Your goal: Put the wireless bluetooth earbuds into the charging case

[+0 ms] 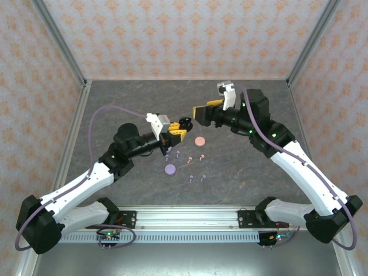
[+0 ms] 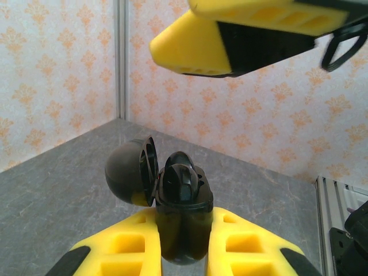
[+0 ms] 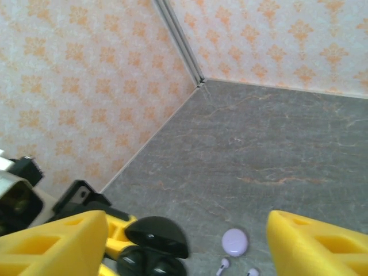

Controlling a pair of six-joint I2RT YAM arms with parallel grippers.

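Observation:
My left gripper (image 1: 177,132) (image 2: 184,221) is shut on a black charging case (image 1: 185,122) (image 2: 183,201) and holds it above the table. Its lid (image 2: 129,172) stands swung open to the back. Dark earbud shapes (image 2: 179,183) sit in the case's open top. My right gripper (image 1: 201,112) (image 3: 187,225) hovers open just above and to the right of the case (image 3: 150,260), nothing between its fingers. Several tiny lilac and pink earbuds (image 1: 190,161) (image 3: 222,265) lie on the table below.
A pink round disc (image 1: 200,141) and a lilac round disc (image 1: 169,169) (image 3: 235,241) lie among the loose buds. Patterned walls enclose the grey table (image 1: 259,172) on three sides. The arms' rail runs along the near edge.

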